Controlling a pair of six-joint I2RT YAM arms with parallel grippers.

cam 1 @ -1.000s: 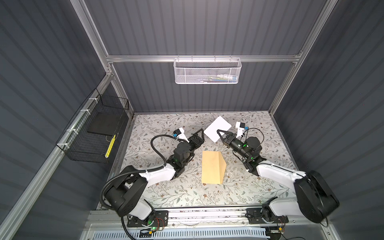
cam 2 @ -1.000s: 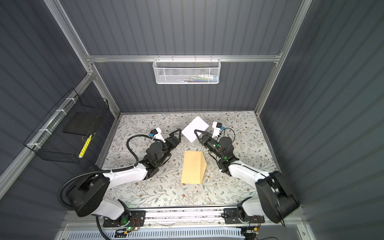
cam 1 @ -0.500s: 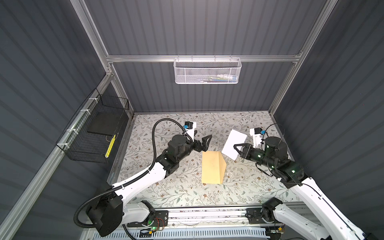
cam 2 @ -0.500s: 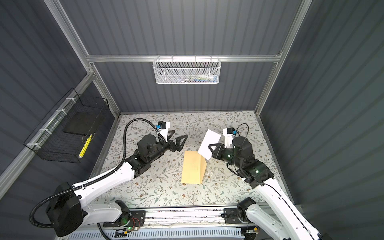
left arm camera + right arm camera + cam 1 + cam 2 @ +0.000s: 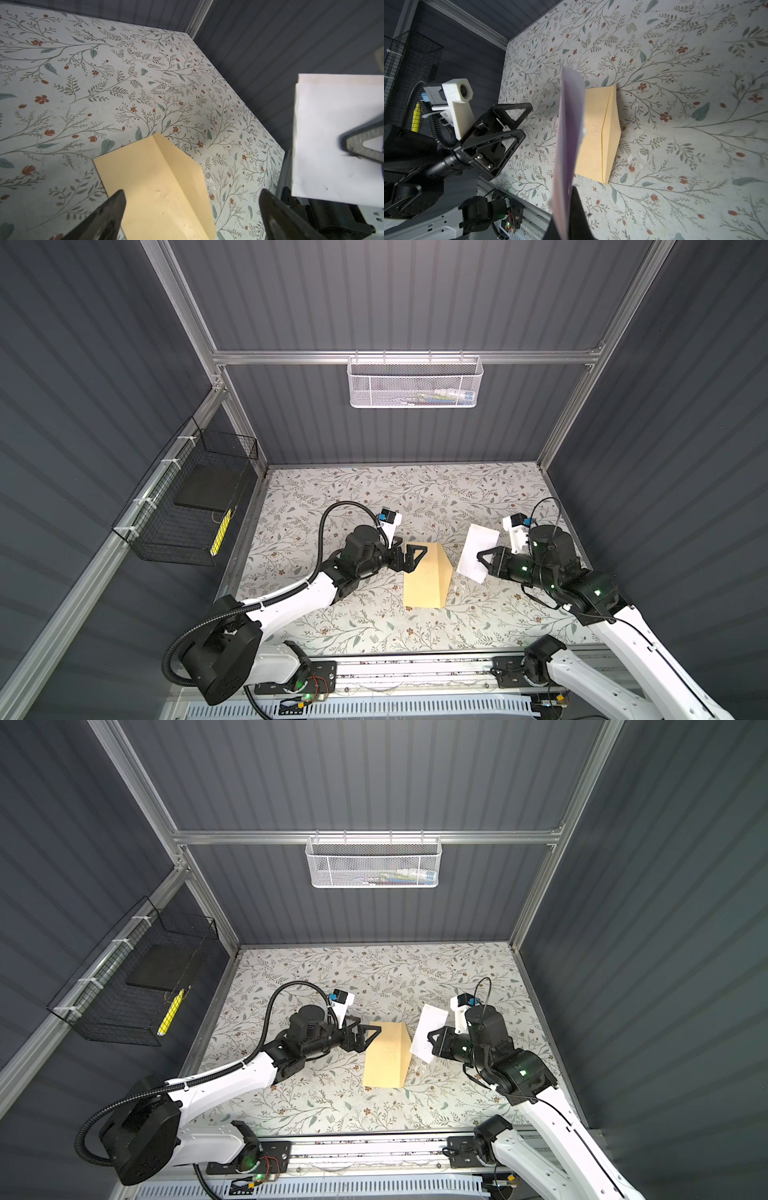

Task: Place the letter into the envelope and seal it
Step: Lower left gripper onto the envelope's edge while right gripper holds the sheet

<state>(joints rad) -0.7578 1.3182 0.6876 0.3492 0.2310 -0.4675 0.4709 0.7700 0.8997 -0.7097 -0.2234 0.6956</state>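
Pinching the white letter [image 5: 478, 539], the right gripper [image 5: 482, 559] holds it upright in the air just beside the tan envelope [image 5: 428, 585]. That envelope lies flap-open on the worktop [image 5: 374, 497]. The left gripper [image 5: 417, 559] hovers above its left edge, jaws wide apart.

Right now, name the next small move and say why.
Probably lower the open left hand onto the envelope to pin it: it lies flat on the table, flap open toward the letter, which the right hand grips, lifted, just beside it.
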